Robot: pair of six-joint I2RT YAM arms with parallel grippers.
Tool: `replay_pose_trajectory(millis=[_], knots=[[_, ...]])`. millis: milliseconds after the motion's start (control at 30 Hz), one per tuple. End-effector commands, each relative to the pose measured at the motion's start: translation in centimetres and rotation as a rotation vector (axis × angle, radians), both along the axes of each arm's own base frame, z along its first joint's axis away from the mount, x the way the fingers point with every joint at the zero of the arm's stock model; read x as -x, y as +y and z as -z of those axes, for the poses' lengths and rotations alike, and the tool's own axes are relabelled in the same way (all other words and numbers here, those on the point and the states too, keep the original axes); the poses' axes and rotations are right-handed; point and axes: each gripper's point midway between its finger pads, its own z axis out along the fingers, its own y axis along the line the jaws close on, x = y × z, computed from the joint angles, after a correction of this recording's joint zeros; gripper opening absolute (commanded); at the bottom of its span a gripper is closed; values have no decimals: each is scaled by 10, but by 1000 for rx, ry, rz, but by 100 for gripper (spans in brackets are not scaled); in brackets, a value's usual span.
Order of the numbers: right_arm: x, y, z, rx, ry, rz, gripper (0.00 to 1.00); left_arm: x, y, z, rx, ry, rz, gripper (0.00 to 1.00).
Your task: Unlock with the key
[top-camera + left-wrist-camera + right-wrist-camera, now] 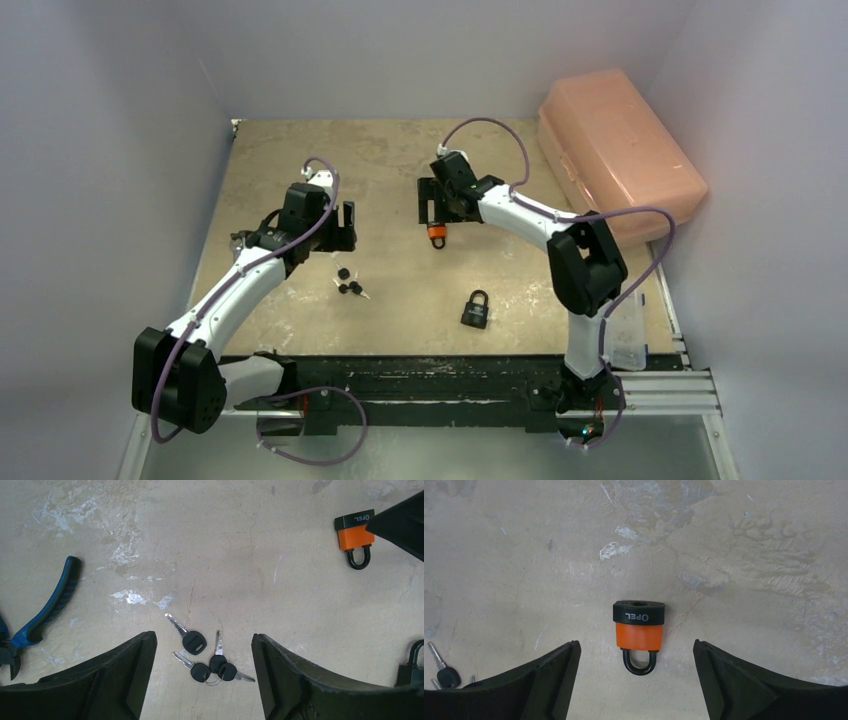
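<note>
An orange padlock (640,632) with a black base marked OPEL lies flat on the table, its shackle toward my right gripper (636,652), which is open just above it. The orange padlock also shows in the top view (437,234) and the left wrist view (355,536). Several black-headed keys (206,657) lie on the table between the fingers of my open left gripper (204,647), one loose (193,641) and the others on a ring. The keys also show in the top view (349,284). A black padlock (476,309) lies nearer the front.
Blue-handled pliers (47,611) lie left of the keys. A pink plastic box (618,150) stands at the back right. Grey walls close in the table (300,150) on three sides. A clear container (627,330) sits by the right arm's base.
</note>
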Motion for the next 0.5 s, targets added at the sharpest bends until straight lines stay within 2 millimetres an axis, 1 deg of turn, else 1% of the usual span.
replay_pose_trajectory(millis=[0,33,133,167,233,367,467], knots=[[-14,1,-4,59,-12,16,92,-13,-1,-20,-13,-60,-1,74],[-15,4,-2,57,-6,9,91,-13,0,-20,-16,-59,-3,74],[-18,17,8,34,15,-48,85,-14,2,-20,-25,-62,-12,72],[-19,22,14,32,27,-66,85,-14,2,-21,-27,-63,-15,72],[-20,30,20,19,40,-105,84,-14,4,-21,-33,-63,-24,71],[-21,44,24,-16,42,-171,81,-14,6,-20,-39,-60,-34,69],[-21,56,24,-60,28,-233,81,-15,7,-18,-46,-52,-38,66]])
